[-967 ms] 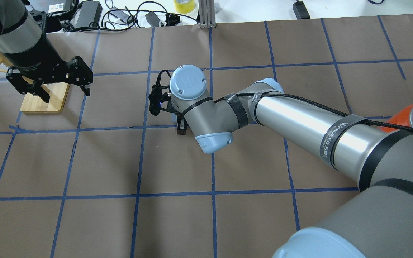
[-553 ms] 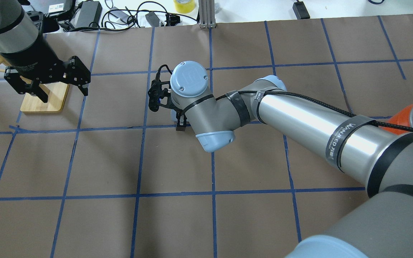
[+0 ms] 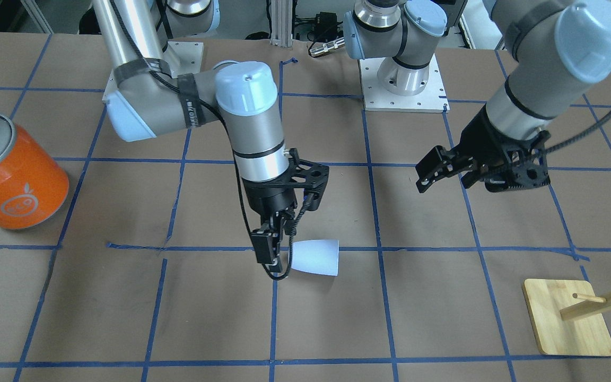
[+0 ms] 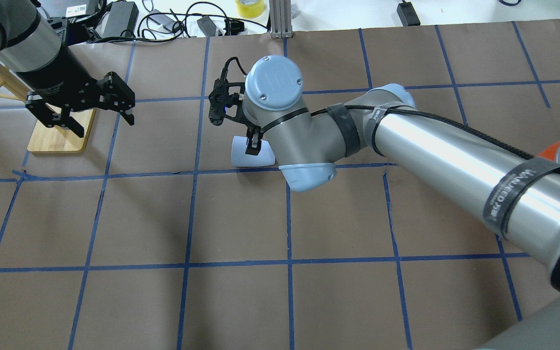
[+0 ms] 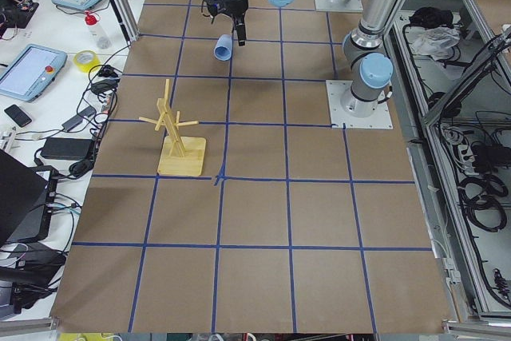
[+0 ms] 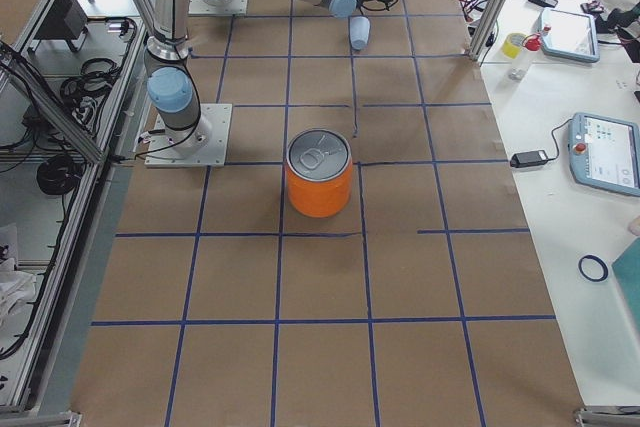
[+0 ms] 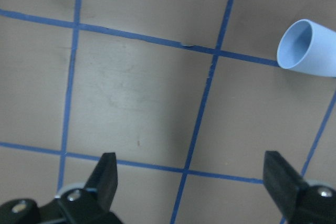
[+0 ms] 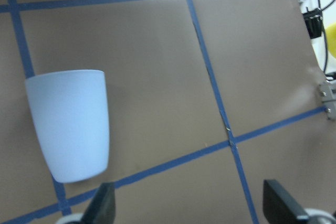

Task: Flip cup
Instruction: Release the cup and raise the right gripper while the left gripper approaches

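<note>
The pale blue-white cup lies on its side on the brown table, near a blue tape line. It also shows in the overhead view and both side views. My right gripper points down from high above the table. In the right wrist view the gripper is open and empty, with the cup off to one side, outside the jaws. My left gripper hovers open and empty well away; its wrist view shows the cup's open mouth.
A large orange can with a silver top stands on the robot's right side. A wooden peg stand sits on its board near my left gripper. Cables and power bricks lie past the table's far edge.
My right arm has moved toward the far side of the table, uncovering the cup, which now lies on its side. My left gripper has shifted slightly to the right.
</note>
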